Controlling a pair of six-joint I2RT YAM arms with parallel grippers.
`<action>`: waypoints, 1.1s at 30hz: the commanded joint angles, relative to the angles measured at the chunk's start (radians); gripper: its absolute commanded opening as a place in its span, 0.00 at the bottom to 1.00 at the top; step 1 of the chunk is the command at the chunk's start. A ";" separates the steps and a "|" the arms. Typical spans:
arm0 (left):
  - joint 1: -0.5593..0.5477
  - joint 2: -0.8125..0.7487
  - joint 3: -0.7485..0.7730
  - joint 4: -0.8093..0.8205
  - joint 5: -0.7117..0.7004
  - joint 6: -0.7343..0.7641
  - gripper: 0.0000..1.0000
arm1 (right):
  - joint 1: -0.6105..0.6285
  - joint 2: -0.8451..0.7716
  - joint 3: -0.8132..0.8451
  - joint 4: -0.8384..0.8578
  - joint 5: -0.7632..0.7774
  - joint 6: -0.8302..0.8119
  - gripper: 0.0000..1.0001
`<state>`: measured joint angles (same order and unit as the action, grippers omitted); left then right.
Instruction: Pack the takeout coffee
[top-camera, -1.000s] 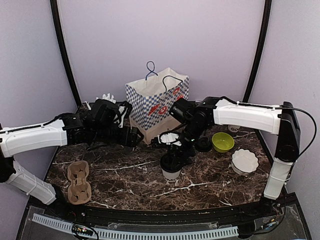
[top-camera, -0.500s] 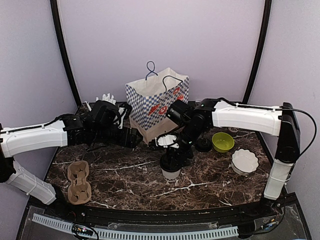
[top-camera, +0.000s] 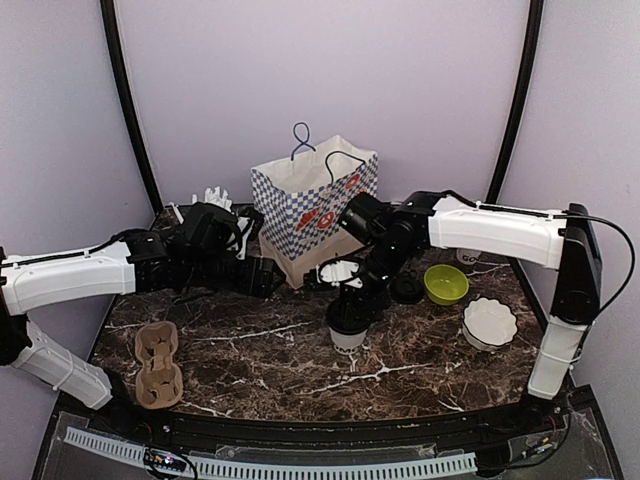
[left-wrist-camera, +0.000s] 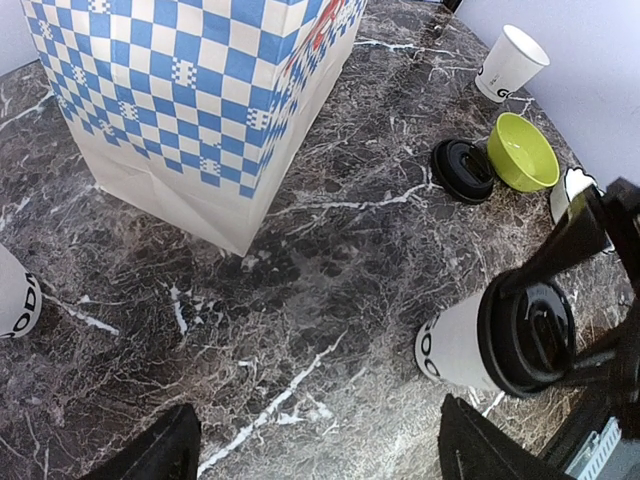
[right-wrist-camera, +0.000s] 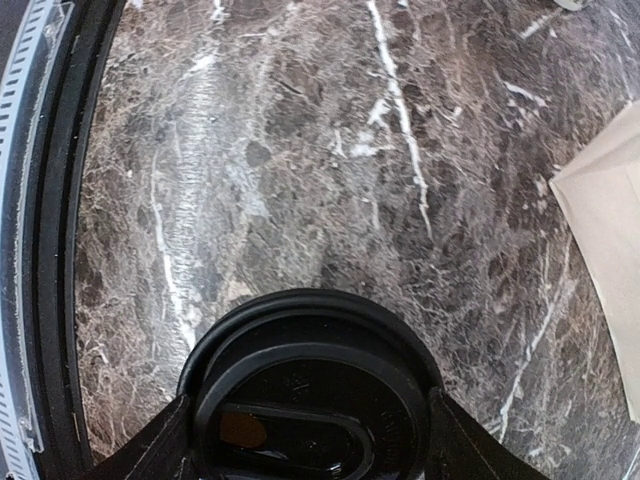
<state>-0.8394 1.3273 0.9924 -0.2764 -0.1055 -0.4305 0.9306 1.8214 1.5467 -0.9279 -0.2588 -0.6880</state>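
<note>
**Right hand brackets the lidded cup**

The step in hand looks like the grasp on the lidded cup (top-camera: 347, 336), which stands mid-table (top-camera: 260, 365), in front of the checkered bag (top-camera: 315, 205). To do it well, the right hand (right-wrist-camera: 307, 432) should press on the paper wall just under the black lid (right-wrist-camera: 310, 385) rather than on its rim — a squeeze there could pop it off. It should then lift straight up before moving sideways. Its fingers (right-wrist-camera: 160, 448) flank the lid on both sides, at or almost at the rim; whether they pinch it I cannot tell. The left hand (left-wrist-camera: 335, 450) hangs spread and empty — near the bag's front.
</note>
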 joint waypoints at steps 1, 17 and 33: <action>0.005 -0.029 -0.016 0.016 0.005 -0.007 0.84 | -0.105 -0.030 0.082 0.002 0.023 0.032 0.70; 0.007 -0.043 -0.037 0.036 0.030 -0.024 0.84 | -0.464 0.138 0.358 0.068 0.158 0.233 0.68; 0.006 -0.035 -0.051 0.053 0.058 -0.034 0.84 | -0.629 0.340 0.535 0.009 0.153 0.355 0.71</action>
<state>-0.8394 1.3125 0.9577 -0.2459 -0.0628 -0.4564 0.3126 2.1242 2.0350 -0.8845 -0.0845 -0.3771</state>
